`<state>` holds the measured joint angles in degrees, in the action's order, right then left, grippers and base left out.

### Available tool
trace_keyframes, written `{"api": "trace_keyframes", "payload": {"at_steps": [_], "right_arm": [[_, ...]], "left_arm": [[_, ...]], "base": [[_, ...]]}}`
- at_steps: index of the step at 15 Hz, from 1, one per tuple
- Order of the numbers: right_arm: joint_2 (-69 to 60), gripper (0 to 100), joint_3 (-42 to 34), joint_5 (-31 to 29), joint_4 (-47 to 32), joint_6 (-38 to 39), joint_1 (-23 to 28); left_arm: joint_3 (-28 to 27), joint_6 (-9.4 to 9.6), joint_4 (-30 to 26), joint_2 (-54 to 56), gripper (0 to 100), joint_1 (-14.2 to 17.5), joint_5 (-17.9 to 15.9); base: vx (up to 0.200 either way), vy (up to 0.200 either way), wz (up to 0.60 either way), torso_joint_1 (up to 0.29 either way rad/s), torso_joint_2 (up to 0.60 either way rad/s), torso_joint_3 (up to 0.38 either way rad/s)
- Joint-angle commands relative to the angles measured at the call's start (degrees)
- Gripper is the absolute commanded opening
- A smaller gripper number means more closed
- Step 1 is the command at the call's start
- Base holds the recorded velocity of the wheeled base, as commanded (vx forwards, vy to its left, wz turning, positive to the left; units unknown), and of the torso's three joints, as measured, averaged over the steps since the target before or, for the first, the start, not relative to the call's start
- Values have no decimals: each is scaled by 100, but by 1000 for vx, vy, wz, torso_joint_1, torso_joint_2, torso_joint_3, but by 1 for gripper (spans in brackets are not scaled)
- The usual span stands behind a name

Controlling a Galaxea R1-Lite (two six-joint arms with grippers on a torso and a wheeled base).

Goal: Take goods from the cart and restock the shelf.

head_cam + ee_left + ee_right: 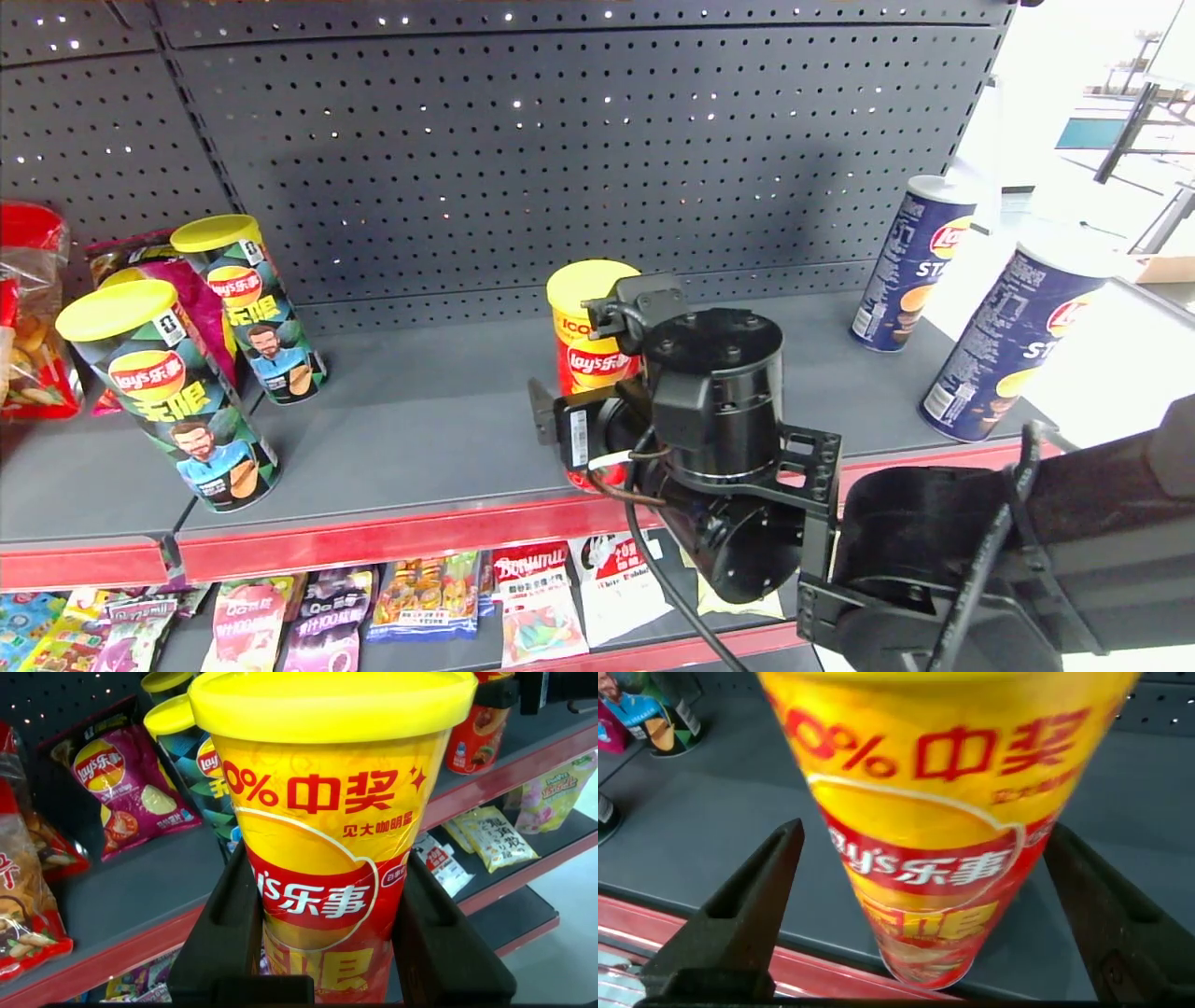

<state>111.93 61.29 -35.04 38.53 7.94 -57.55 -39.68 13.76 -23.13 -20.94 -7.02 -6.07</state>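
Right gripper jaws open, straddling chip can at the shelf front edge, untouched; 2 blue cans at 3 o'clock. Left gripper clamps 2nd can mid-body. Likely light, thin-walled, slick: hold mid-height, gently.

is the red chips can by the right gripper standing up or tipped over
Upright. The red can stands on its base on the grey shelf, yellow lid on top, between the open fingers of the right gripper.
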Motion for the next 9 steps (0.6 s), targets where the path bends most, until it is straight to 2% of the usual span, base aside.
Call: {"api": "trace_keyframes", "payload": {"at_steps": [1,9], "right_arm": [[-181,100,-100,-12,14,6,-28],[-998,100,-891,-30,14,15,-485]], "left_arm": [[-22,4,1,-15,0,-1,1],[-40,-5,10,-226,0,-10,-26]], "base": [[0,0,0,0,0,0],[0,0,0,0,0,0]]}}
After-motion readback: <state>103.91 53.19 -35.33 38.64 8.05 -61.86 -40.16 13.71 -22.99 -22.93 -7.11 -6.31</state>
